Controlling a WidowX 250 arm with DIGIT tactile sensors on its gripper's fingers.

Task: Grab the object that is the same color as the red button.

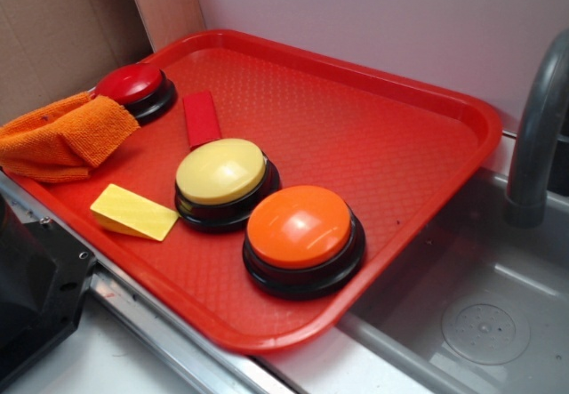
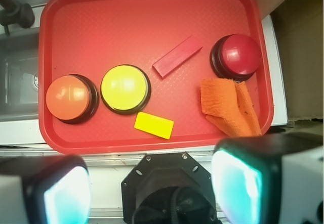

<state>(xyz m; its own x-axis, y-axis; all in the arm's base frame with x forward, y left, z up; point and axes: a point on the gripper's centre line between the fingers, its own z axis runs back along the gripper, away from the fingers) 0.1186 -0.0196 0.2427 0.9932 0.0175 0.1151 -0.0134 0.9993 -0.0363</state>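
A small flat red block point(image 1: 202, 118) point(image 2: 177, 56) lies on the red tray point(image 1: 382, 136) point(image 2: 101, 27), between the red button point(image 1: 135, 85) point(image 2: 236, 55) and the yellow-domed button point(image 1: 222, 177) point(image 2: 124, 88). The red button has a dark-red dome on a black base and sits at the tray's corner by the cloth. My gripper point(image 2: 152, 191) hovers high above the tray's near edge, open, with nothing between its fingers point(image 2: 235, 186). It is far from the block. The exterior view does not show the gripper.
An orange-domed button point(image 1: 300, 229) point(image 2: 71, 97) and a yellow wedge point(image 1: 133, 213) point(image 2: 154, 125) also rest on the tray. An orange cloth point(image 1: 64, 136) point(image 2: 228, 107) drapes over the tray's edge. A sink point(image 1: 480, 323) with a grey faucet point(image 1: 538, 136) adjoins the tray. The robot's black base point(image 2: 169, 188) is below.
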